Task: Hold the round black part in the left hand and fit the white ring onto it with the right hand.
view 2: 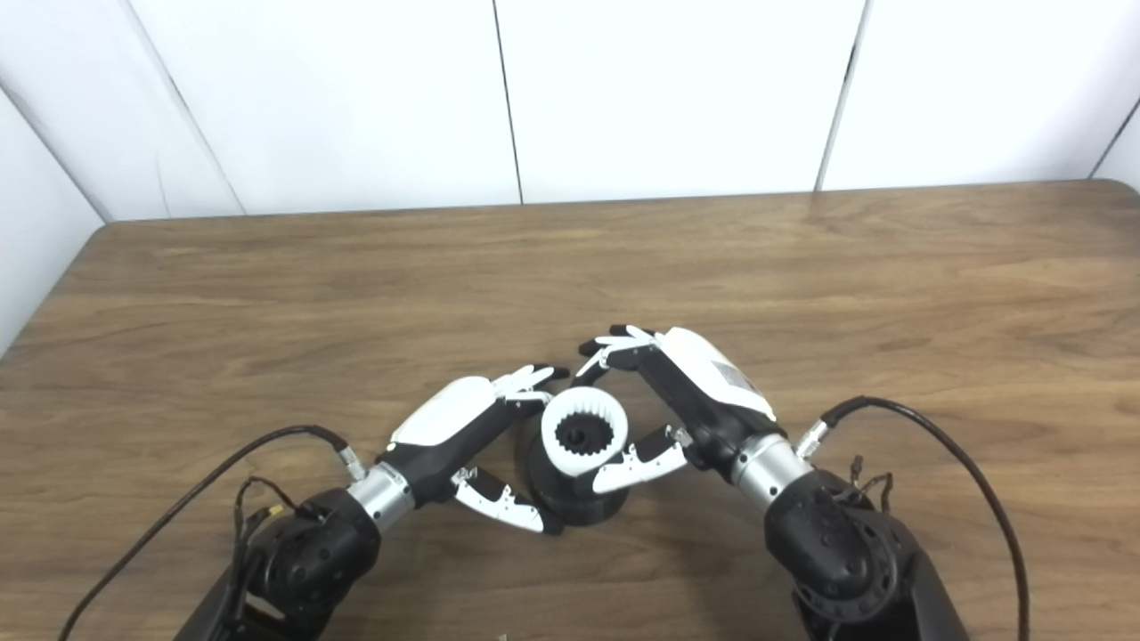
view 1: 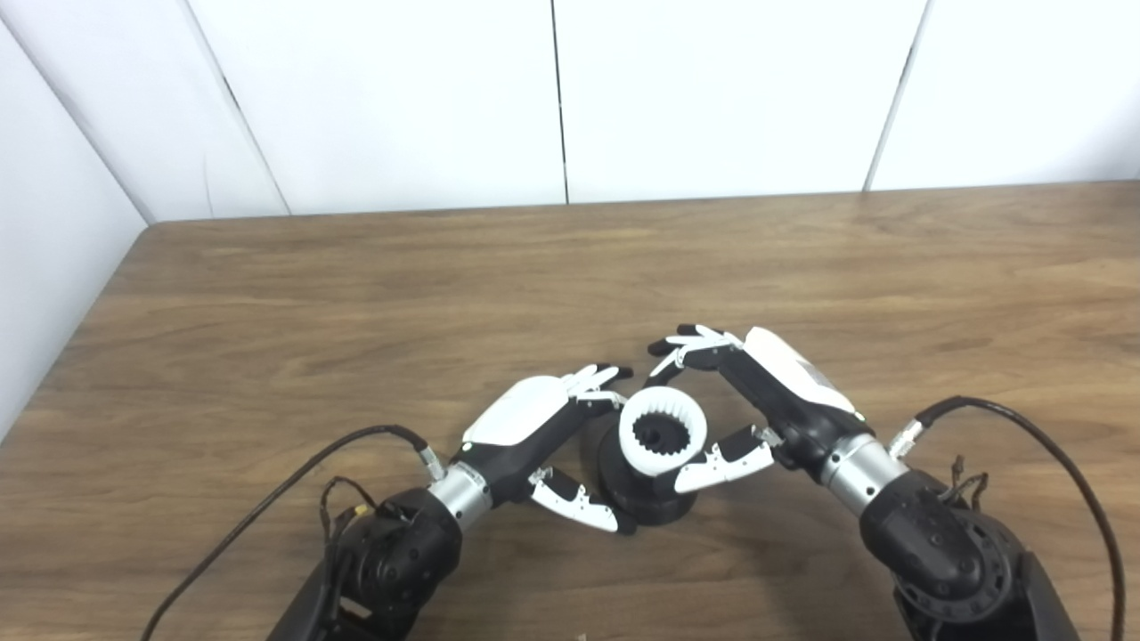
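Observation:
The round black part stands on the table near the front edge. A white ring with inner teeth sits on top of it, slightly tilted, with a black toothed hub showing through its hole. My left hand is open around the black part from the left, fingers behind it and thumb against its front. From the right, my right hand is partly open around the white ring, with the thumb at the ring's near right rim and the fingers curled over its far rim.
The wooden table meets white wall panels at the back and on the left. Black cables loop out from both wrists over the table surface.

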You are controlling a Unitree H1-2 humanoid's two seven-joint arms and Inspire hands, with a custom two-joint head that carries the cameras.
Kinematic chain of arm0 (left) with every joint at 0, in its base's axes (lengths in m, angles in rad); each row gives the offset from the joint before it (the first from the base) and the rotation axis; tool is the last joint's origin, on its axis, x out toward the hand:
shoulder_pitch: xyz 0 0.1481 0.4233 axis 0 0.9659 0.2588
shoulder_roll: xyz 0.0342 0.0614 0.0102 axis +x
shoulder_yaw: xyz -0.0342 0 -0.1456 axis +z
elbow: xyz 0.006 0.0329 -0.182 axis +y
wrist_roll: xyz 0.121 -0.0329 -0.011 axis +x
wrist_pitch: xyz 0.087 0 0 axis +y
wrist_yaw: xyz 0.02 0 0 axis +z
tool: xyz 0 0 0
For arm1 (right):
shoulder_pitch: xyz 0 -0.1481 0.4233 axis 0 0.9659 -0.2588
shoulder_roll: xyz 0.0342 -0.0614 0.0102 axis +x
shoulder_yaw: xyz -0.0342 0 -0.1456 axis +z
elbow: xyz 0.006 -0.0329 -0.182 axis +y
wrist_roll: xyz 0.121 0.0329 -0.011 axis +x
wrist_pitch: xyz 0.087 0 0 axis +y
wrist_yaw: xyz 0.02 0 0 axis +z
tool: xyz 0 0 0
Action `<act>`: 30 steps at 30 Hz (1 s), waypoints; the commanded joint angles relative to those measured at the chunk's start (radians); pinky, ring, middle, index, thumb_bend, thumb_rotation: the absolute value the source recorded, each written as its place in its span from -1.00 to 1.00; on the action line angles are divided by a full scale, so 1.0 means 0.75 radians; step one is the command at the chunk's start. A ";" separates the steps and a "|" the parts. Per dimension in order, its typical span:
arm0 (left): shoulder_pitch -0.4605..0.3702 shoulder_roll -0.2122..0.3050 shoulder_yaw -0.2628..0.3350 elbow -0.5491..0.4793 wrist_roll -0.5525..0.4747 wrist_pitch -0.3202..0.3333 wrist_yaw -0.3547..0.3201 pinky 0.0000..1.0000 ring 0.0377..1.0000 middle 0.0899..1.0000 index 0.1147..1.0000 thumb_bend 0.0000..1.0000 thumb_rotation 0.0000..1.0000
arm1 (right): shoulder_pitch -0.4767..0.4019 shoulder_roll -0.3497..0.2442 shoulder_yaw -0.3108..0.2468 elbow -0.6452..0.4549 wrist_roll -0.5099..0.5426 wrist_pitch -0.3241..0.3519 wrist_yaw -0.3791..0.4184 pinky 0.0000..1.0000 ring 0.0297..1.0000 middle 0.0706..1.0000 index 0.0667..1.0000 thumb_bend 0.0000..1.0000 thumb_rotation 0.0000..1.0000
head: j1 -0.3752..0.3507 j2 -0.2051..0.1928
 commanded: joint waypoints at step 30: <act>-0.003 0.000 -0.014 0.006 0.043 0.030 -0.016 0.90 1.00 0.96 0.35 0.53 -0.45 | -0.056 0.003 0.021 -0.006 -0.016 -0.032 -0.011 1.00 0.92 0.67 -0.10 0.05 -0.69 | 0.003 0.008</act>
